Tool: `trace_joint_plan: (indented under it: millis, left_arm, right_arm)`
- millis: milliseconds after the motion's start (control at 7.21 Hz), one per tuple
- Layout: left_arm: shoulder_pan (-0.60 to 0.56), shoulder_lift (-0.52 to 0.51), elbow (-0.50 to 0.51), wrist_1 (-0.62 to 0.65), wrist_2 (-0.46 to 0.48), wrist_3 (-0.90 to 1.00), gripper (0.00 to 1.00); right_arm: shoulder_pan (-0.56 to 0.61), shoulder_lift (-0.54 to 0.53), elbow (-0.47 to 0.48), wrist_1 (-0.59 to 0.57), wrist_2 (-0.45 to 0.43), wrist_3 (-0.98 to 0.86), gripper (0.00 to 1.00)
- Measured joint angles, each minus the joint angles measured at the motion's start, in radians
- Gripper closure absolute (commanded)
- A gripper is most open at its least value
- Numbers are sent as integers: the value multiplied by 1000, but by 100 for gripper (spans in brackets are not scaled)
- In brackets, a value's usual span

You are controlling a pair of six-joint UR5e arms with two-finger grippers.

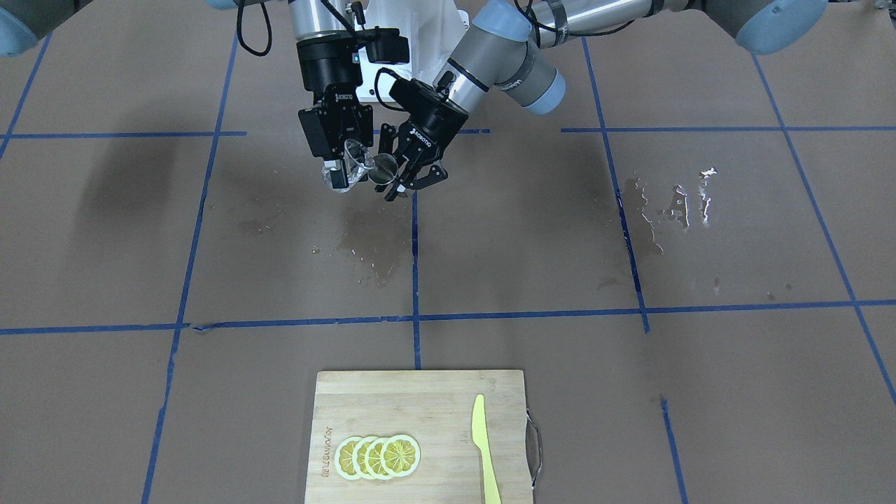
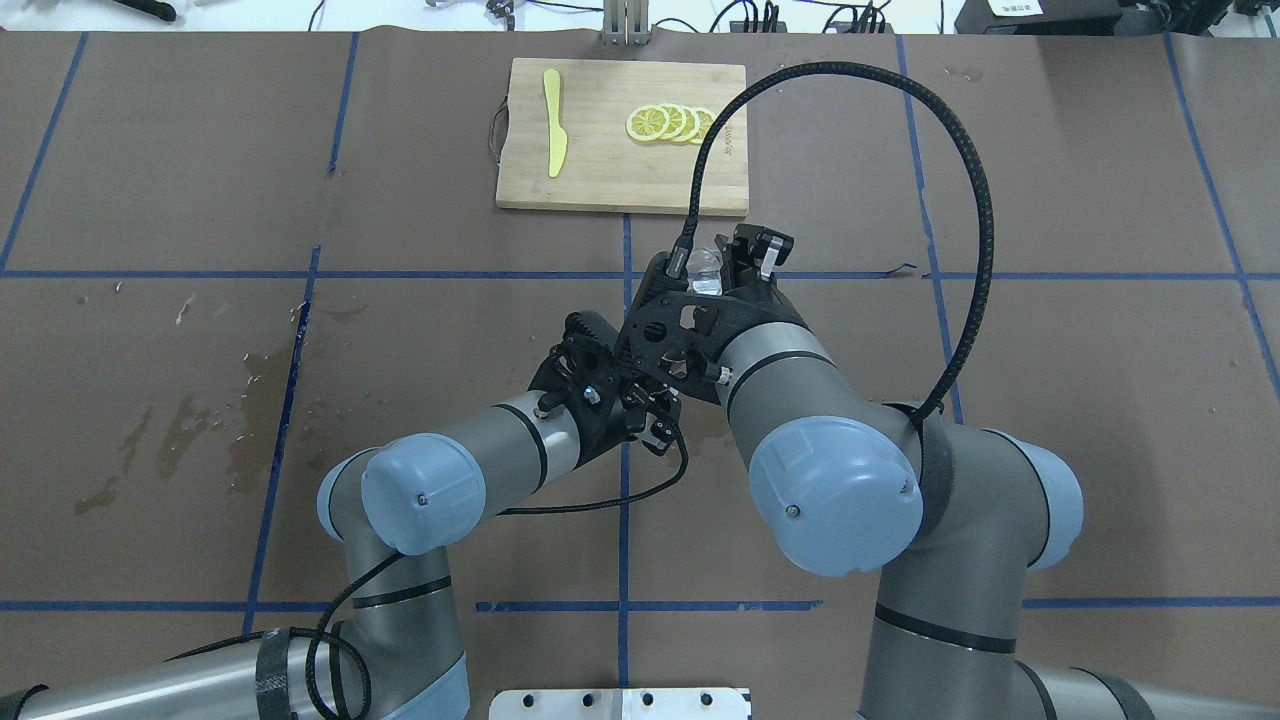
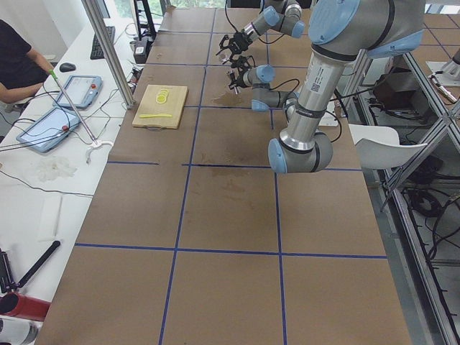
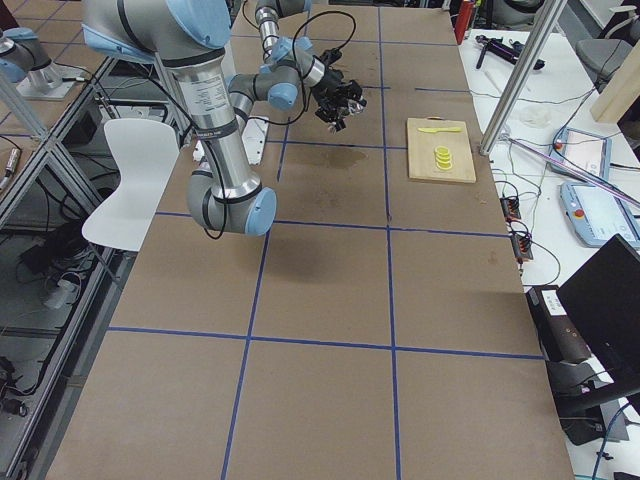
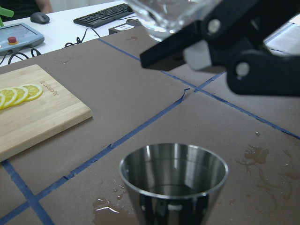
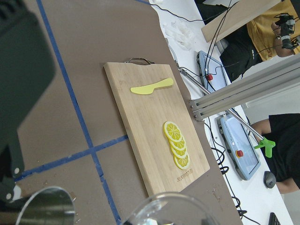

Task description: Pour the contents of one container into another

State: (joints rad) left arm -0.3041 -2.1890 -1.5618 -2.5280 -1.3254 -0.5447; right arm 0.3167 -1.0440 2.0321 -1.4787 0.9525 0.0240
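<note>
My right gripper [image 1: 344,170] is shut on the clear glass beaker [image 1: 355,161], which hangs above the table, tilted with its mouth toward the jigger. The silvery metal jigger [image 1: 383,168] sits right beside it, upright, with my left gripper [image 1: 404,179] shut on it. In the left wrist view the jigger's open cone [image 5: 173,176] fills the bottom, with the beaker [image 5: 168,14] and a right finger [image 5: 225,47] above it. The right wrist view shows the beaker's rim [image 6: 171,211] and the jigger [image 6: 44,206] at the bottom edge. From overhead the beaker [image 2: 705,268] shows, but the jigger is hidden.
A wooden cutting board [image 1: 420,399] with lemon slices [image 1: 378,456] and a yellow knife [image 1: 484,448] lies at the table's far edge from the robot. Wet patches [image 1: 371,252] darken the brown paper below the grippers, and more spots [image 1: 672,206] lie on the robot's left side.
</note>
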Motion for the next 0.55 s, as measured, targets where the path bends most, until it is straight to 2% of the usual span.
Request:
trace_joint_plan:
  millis: [277,555]
  left_arm:
    - [0,1,-1,-1,0,1,100]
    - [0,3,0,-1,0,3,100]
  right_arm:
    - [-31,1,-1,0,-75,-70,100]
    - [-43,0,-1,-1,-111,-123,100]
